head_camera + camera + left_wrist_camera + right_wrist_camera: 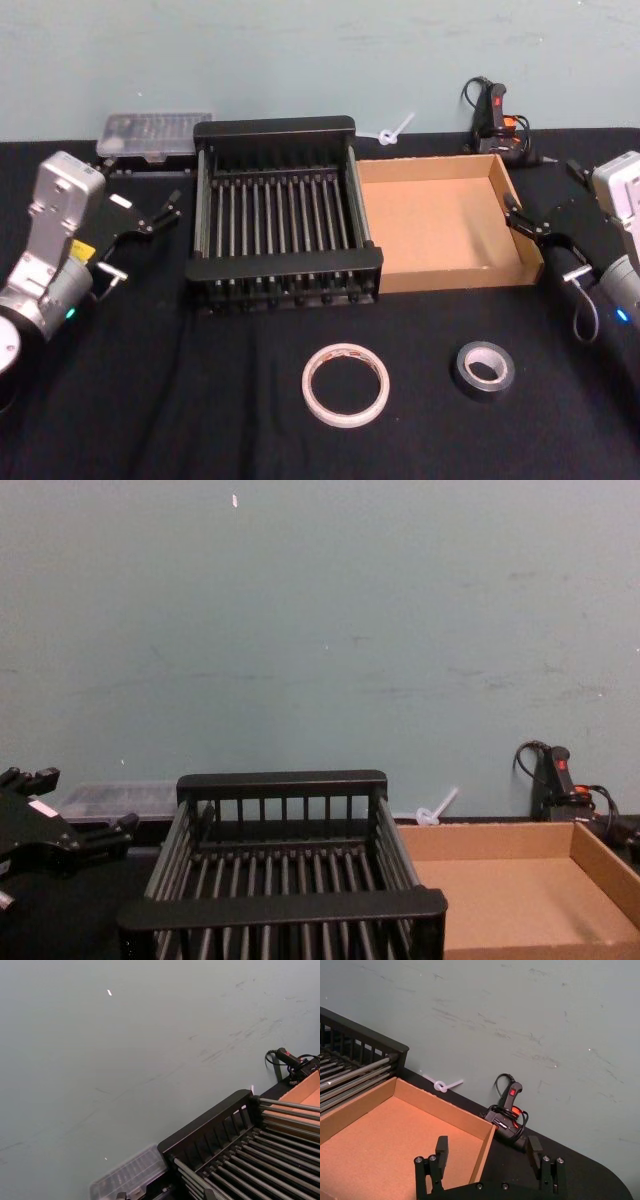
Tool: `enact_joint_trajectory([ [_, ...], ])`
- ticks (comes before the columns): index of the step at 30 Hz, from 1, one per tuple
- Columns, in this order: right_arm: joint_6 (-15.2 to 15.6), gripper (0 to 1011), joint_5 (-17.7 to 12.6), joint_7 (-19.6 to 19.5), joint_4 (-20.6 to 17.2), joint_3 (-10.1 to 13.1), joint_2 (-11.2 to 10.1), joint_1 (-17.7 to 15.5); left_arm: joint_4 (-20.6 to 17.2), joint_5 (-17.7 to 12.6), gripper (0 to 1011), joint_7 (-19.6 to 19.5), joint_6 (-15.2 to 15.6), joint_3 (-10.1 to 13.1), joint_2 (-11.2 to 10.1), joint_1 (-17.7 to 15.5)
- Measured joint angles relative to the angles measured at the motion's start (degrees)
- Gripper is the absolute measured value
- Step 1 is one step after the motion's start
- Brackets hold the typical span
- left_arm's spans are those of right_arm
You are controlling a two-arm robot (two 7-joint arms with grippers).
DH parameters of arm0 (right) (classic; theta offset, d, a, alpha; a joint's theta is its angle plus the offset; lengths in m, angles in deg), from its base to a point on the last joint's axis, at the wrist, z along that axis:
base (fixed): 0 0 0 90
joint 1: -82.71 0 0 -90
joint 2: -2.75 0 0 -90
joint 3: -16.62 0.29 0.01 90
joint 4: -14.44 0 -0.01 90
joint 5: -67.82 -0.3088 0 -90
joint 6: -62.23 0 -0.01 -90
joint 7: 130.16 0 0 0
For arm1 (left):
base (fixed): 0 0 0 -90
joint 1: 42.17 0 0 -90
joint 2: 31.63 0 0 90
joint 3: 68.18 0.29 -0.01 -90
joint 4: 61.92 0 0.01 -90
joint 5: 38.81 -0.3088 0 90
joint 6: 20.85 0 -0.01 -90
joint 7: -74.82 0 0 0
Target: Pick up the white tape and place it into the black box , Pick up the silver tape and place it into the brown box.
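Observation:
The white tape (346, 384), a wide thin ring, lies flat on the black cloth in front of the black box (275, 127). To its right lies the smaller, thick silver tape (484, 368), in front of the brown box (462, 272). The two boxes stand side by side, the slatted black box (283, 908) on the left and the brown box (442, 1110) on the right, with nothing inside either. My left gripper (140, 240) hovers open left of the black box. My right gripper (545, 195) hangs open at the brown box's right wall, nothing between its fingers (441, 1147).
A clear plastic case (158, 133) sits beside the black box at the back left. A black tool with a red switch and cable (497, 120) and a white tie (392, 130) lie at the back against the wall.

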Motion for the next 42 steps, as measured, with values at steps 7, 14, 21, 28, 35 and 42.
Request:
enact_joint_trajectory([
  [7,0.0,1000,0.0,0.0,0.0,0.0,0.0,0.0,0.0,0.0,1001,0.0,0.0,0.0,0.0,0.0],
  [14,0.0,1000,0.0,0.0,0.0,0.0,0.0,0.0,0.0,0.0,1001,0.0,0.0,0.0,0.0,0.0],
  [21,0.0,1000,0.0,0.0,0.0,0.0,0.0,0.0,0.0,0.0,1001,0.0,0.0,0.0,0.0,0.0],
  [28,0.0,1000,0.0,0.0,0.0,0.0,0.0,0.0,0.0,0.0,1001,0.0,0.0,0.0,0.0,0.0],
  [35,0.0,1000,0.0,0.0,0.0,0.0,0.0,0.0,0.0,0.0,1001,0.0,0.0,0.0,0.0,0.0],
  [42,0.0,1000,0.0,0.0,0.0,0.0,0.0,0.0,0.0,0.0,1001,0.0,0.0,0.0,0.0,0.0],
])
